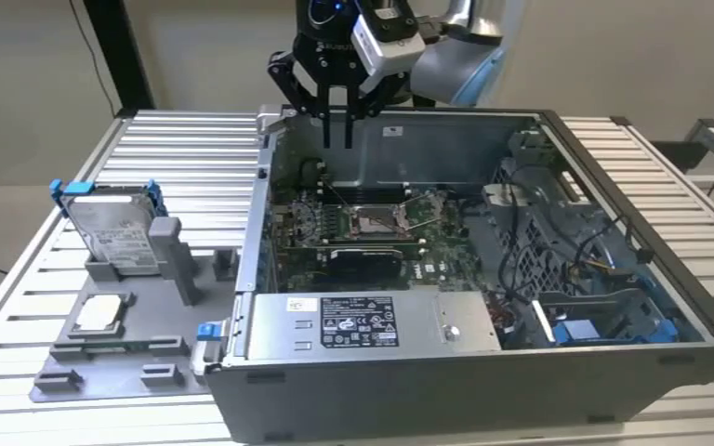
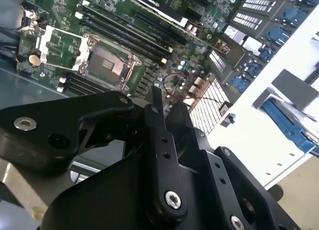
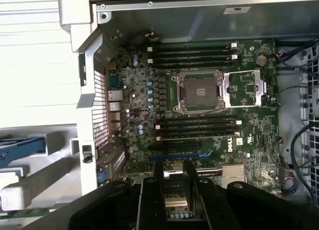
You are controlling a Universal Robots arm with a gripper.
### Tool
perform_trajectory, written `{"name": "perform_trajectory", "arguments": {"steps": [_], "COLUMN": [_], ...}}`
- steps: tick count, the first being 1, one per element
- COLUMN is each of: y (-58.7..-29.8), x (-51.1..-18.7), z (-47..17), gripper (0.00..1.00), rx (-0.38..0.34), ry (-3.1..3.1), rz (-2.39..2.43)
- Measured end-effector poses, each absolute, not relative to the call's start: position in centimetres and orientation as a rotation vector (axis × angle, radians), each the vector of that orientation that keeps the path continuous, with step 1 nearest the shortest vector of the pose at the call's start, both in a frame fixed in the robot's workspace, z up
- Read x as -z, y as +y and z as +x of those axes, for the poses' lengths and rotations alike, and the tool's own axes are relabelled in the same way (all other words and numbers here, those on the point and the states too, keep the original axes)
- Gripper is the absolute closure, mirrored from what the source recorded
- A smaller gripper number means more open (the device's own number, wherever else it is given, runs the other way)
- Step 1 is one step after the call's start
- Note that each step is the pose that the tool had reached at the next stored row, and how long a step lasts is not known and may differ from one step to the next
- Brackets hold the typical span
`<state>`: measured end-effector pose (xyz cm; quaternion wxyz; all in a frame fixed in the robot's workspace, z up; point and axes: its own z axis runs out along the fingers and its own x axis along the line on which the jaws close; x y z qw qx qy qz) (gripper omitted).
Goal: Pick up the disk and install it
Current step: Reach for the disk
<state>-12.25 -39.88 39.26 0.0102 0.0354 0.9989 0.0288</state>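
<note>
The disk (image 1: 115, 228) is a silver-grey drive with a white label, clipped in a blue frame. It stands upright in a grey holder (image 1: 146, 265) at the exterior view's left, outside the computer case (image 1: 556, 121). My gripper (image 1: 338, 144) hangs over the case's back left corner, above the motherboard (image 1: 370, 223) and well apart from the disk. Its two thin fingers stand close together with nothing between them. In the first wrist view the gripper (image 3: 173, 171) looks down on the motherboard (image 3: 199, 90), and the disk's blue frame (image 3: 22, 145) shows at the edge.
A small square silver chip (image 1: 99, 314) lies on the grey tray in front of the disk. Inside the case sit a grey box with a black-and-white label (image 1: 363, 325), loose cables (image 1: 580, 232) and a blue-tabbed bay (image 1: 593, 330). The slatted table (image 1: 183, 149) surrounds the case.
</note>
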Motion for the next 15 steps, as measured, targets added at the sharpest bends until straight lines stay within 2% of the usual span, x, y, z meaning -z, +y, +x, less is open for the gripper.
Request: {"name": "perform_trajectory", "arguments": {"steps": [15], "y": [-39.9], "x": [-39.3], "z": [-14.4], "gripper": [0.0], "rx": [-0.089], "ry": [3.132], "rz": [0.112]}}
